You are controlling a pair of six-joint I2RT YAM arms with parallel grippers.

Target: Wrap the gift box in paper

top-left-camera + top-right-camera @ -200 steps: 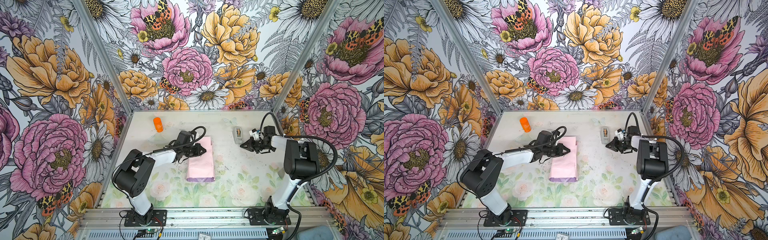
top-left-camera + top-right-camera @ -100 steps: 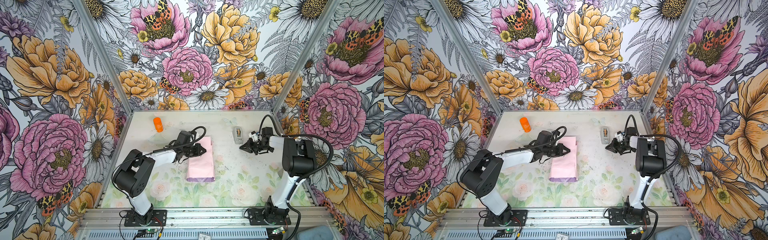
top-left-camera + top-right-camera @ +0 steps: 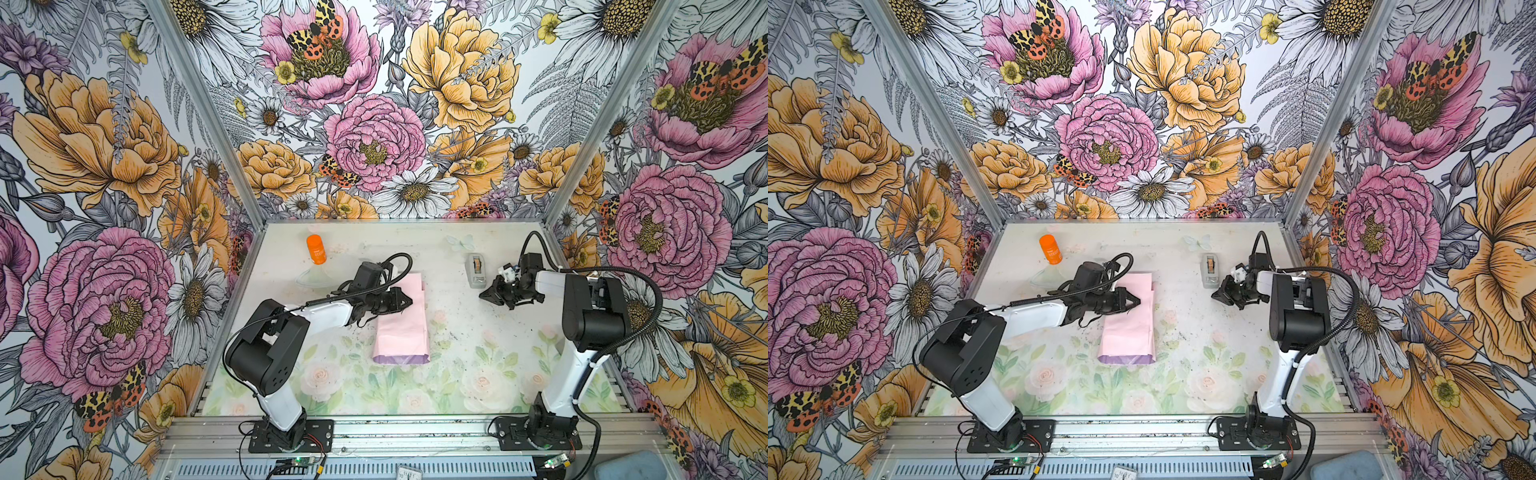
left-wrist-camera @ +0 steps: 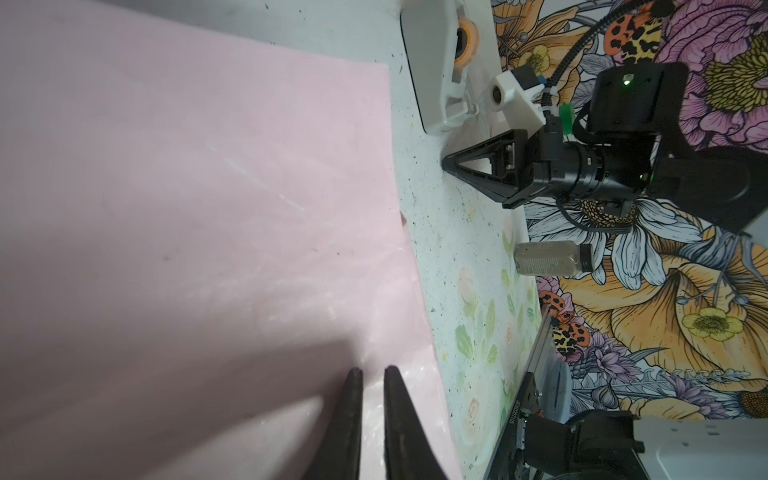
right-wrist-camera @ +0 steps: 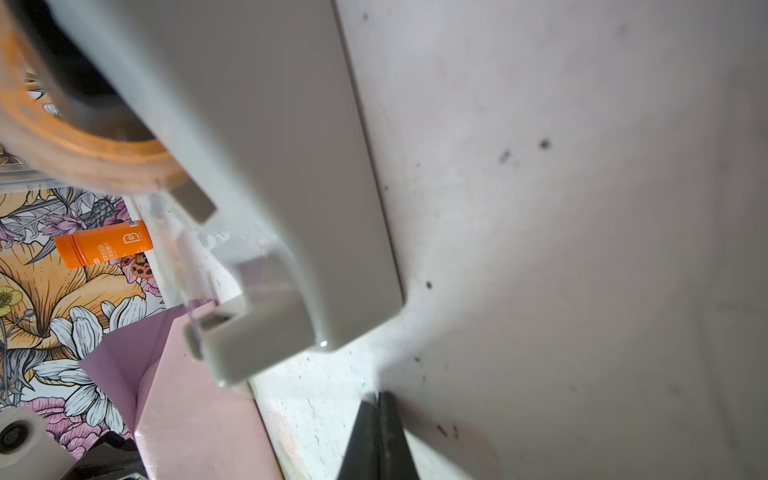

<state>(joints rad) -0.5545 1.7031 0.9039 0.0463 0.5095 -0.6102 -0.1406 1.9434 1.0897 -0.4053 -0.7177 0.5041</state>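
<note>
Pink side up, the paper lies folded into a long bundle at the middle of the worktop. Its lilac face shows along the near edge and inside the open far end. The gift box is hidden from every view.

The left gripper rests over the bundle's far half. In the left wrist view its jaws stand a narrow slit apart above the paper, with nothing seen between them.

The right gripper has its jaws clenched tip to tip. It sits low over the worktop just beside the near end of the grey tape dispenser, which holds a tape roll with an orange core. Whether tape is pinched cannot be told.

An orange capped bottle stands near the far left corner, its contents unseen. A small clear bottle with a black cap, filled with something greyish, stands at the right edge.
</note>
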